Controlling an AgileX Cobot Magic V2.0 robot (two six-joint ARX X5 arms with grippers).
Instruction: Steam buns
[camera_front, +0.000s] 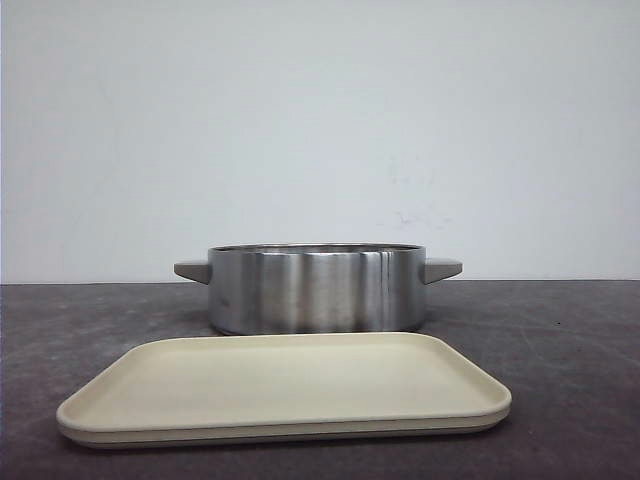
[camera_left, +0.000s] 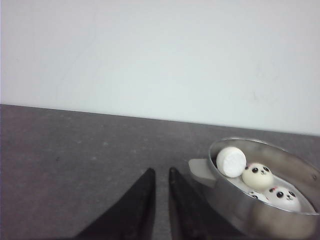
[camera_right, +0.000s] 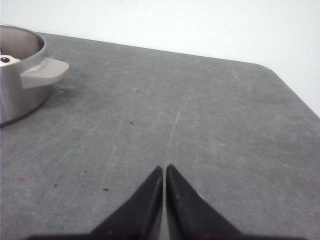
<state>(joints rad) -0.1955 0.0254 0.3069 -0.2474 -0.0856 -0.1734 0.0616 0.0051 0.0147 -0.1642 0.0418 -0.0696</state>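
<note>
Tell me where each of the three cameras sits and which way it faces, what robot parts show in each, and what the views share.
Front view: low at the table's near edge, facing forward past the cream tray to the steel pot and wall; no robot parts.
Left wrist view: above the left gripper, nearly closed, looking across the table into the pot where the buns lie.
Right wrist view: above the right gripper, tips together, over bare table; the pot's handle at the edge.
Shared: all three show the pot.
</note>
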